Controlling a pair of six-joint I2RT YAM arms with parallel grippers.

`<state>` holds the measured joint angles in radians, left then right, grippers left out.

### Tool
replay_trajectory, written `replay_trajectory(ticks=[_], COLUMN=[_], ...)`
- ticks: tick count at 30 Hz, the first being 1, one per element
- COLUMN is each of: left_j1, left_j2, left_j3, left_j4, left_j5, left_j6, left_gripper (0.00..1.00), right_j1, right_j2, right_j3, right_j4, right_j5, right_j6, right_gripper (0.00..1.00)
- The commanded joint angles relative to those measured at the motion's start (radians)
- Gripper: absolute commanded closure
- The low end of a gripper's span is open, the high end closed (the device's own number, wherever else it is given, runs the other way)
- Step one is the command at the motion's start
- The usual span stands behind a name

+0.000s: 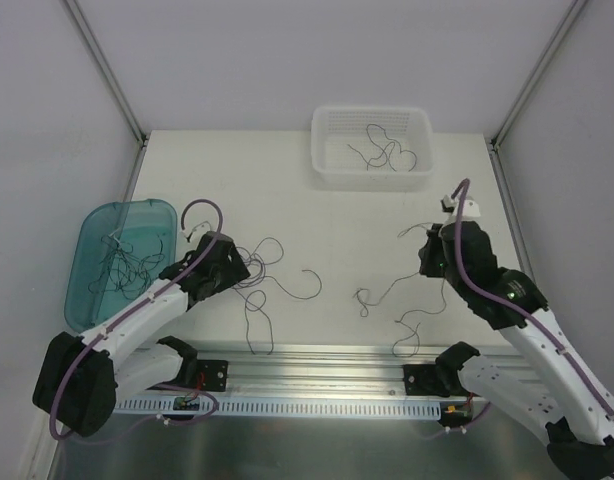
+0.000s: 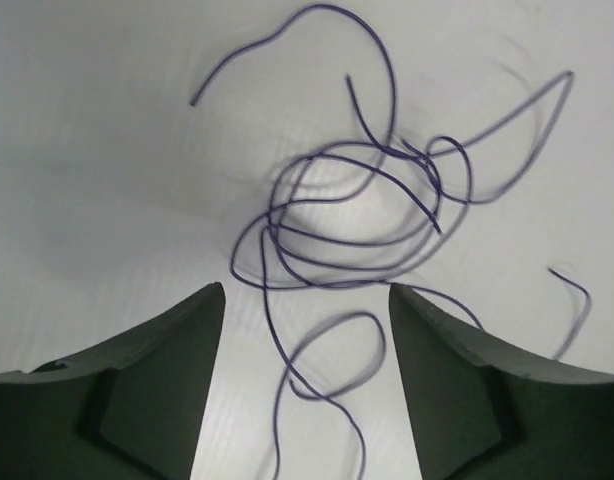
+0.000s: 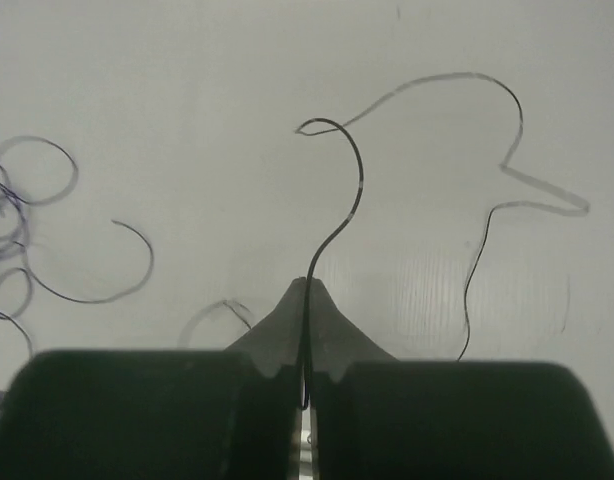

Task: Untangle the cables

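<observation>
A knotted clump of thin dark purple cables (image 1: 255,276) lies on the white table left of centre. My left gripper (image 1: 230,262) is open right at its left edge. In the left wrist view the clump (image 2: 337,210) lies just ahead of the open left gripper (image 2: 305,300), and one loop (image 2: 332,355) lies between the fingers, untouched. My right gripper (image 1: 430,252) is shut on a thin black cable (image 3: 347,190), which curves up from the closed tips of the right gripper (image 3: 309,285). Loose black strands (image 1: 405,330) lie on the table below it.
A white mesh basket (image 1: 327,170) at the back holds a few separated cables (image 1: 387,155). A teal bin (image 1: 87,235) at the left holds more cables (image 1: 122,265). A metal rail (image 1: 317,375) runs along the near edge. Frame posts stand at the back corners.
</observation>
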<state>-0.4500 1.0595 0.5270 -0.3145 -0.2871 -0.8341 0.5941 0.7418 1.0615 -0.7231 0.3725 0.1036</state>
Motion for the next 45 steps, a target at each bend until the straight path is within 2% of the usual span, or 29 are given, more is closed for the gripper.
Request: replay_trajectory(ticks=[1,4,5,8,13,16,17,25,26,32,36,41,42,44,45], left_j1=[0.007,0.008,0.007,0.008,0.007,0.007,0.007,0.007,0.007,0.008,0.007,0.007,0.007,0.007,0.007], left_j2=[-0.088,-0.166,-0.187,-0.245,-0.268,-0.253,-0.247,-0.213,-0.213,-0.219,-0.239,-0.276,-0.286,-0.297,-0.3], left_j3=[0.014,0.03,0.033,0.06,0.14,0.194,0.209,0.343,0.35,0.344,0.308,0.254,0.248,0.229,0.223], left_j4=[-0.012,-0.018,-0.02,-0.037,-0.095,-0.121,-0.136,-0.205,-0.205,-0.205,-0.198,-0.186,-0.184,-0.176,-0.175], left_j5=[0.16,0.25,0.268,0.357,0.456,0.496,0.502,0.485,0.485,0.431,0.396,0.445,0.451,0.474,0.482], left_j6=[0.096,0.144,0.151,0.182,0.219,0.246,0.256,0.377,0.389,0.472,0.491,0.457,0.448,0.437,0.428], left_gripper=[0.3,0.17,0.09,0.01,0.01,0.01,0.01,0.01,0.01,0.01,0.01,0.01,0.01,0.01,0.01], right_j1=[-0.005,-0.013,-0.02,-0.074,-0.145,-0.177,-0.183,-0.231,-0.241,-0.301,-0.316,-0.321,-0.321,-0.321,-0.321], right_j2=[-0.025,-0.016,-0.01,0.034,0.111,0.172,0.185,0.136,0.13,0.077,0.099,0.143,0.148,0.157,0.163], right_j3=[-0.156,-0.28,-0.319,-0.36,-0.455,-0.503,-0.514,-0.574,-0.575,-0.598,-0.617,-0.641,-0.647,-0.647,-0.644], right_j4=[-0.002,-0.048,-0.064,-0.121,-0.078,-0.033,-0.024,-0.036,-0.039,-0.036,0.016,0.073,0.092,0.109,0.117], right_j5=[-0.038,0.032,0.048,0.028,-0.099,-0.151,-0.158,-0.098,-0.098,-0.096,-0.118,-0.132,-0.135,-0.132,-0.129], right_j6=[0.18,0.247,0.269,0.334,0.38,0.409,0.416,0.502,0.505,0.527,0.542,0.555,0.556,0.55,0.544], right_gripper=[0.98,0.93,0.9,0.82,0.68,0.52,0.43,0.15,0.14,0.13,0.19,0.35,0.42,0.5,0.59])
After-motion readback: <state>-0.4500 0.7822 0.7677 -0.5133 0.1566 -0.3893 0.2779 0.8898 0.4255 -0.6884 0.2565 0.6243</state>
